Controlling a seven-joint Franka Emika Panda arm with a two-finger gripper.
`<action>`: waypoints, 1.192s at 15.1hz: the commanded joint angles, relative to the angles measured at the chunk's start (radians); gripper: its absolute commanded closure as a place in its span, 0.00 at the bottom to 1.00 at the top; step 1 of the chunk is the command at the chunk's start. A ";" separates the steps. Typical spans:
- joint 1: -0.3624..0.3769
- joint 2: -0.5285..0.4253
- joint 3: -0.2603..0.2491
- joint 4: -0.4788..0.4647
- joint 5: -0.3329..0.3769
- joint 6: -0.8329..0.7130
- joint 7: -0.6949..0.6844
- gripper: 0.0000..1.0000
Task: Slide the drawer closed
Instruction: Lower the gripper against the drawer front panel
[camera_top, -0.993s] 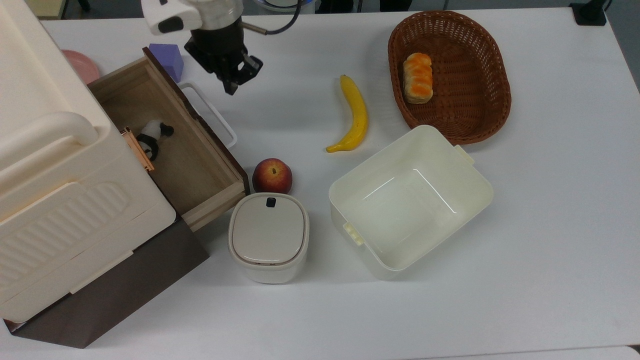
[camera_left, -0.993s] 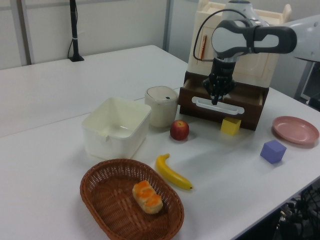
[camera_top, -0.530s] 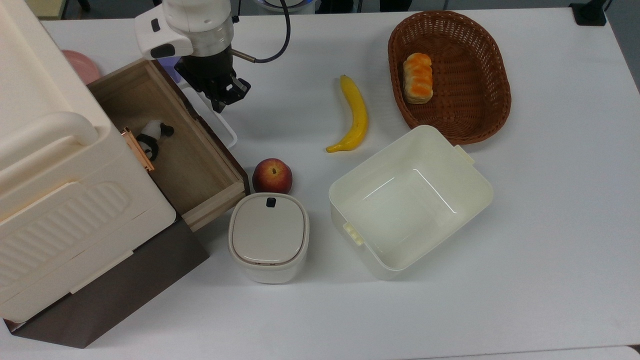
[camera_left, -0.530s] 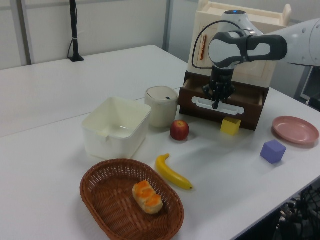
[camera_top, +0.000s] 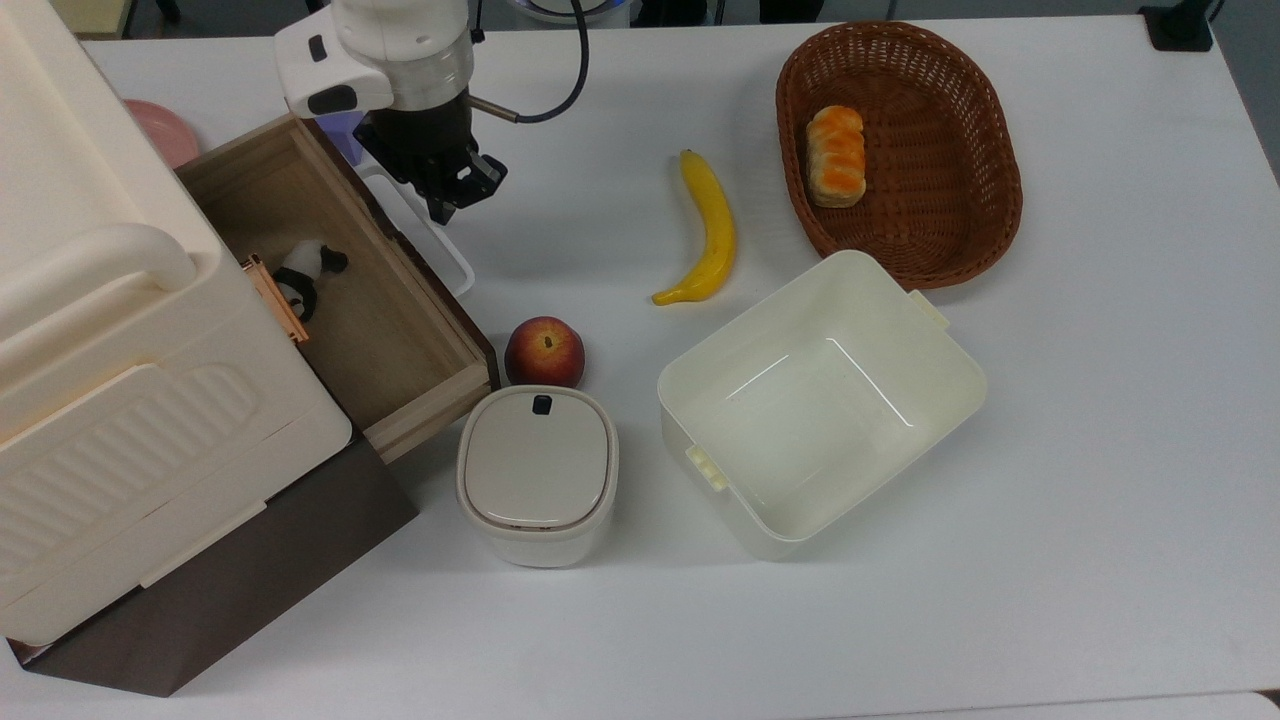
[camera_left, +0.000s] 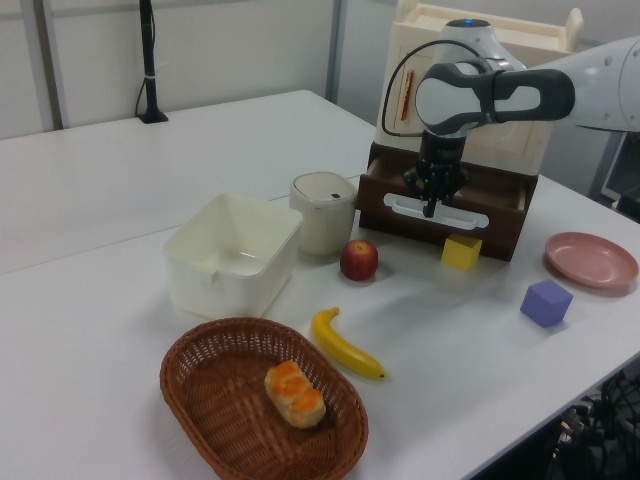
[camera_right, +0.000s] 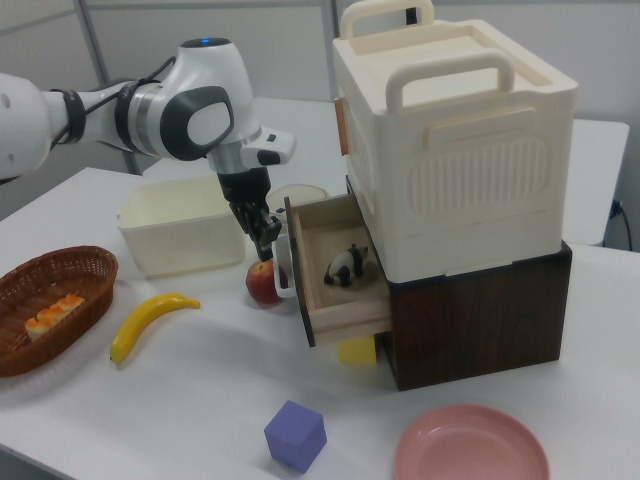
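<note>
At the desk's far-left corner in the top view, the drawer (camera_top: 340, 280) stood pulled well out, unclosed, with the gripper (camera_top: 441, 208), jaws apparently near-closed and empty, against its white handle (camera_top: 420, 232); the push remained.

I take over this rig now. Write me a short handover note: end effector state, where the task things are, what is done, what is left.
End effector: at the white loop handle on the drawer's front, in the top view; shut.
Drawer: pulled out of the brown cabinet, with a small panda figure inside.
Apple: on the table near the drawer's front corner, beside the lidded beige container.
Done: arm brought to the handle.
Left: push the drawer fully in.
</note>
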 joint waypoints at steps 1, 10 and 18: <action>0.026 -0.032 0.004 -0.020 -0.015 0.013 0.036 0.99; 0.034 0.008 0.004 -0.026 -0.034 0.026 0.030 0.99; -0.026 0.014 -0.012 -0.025 -0.035 0.074 0.002 0.99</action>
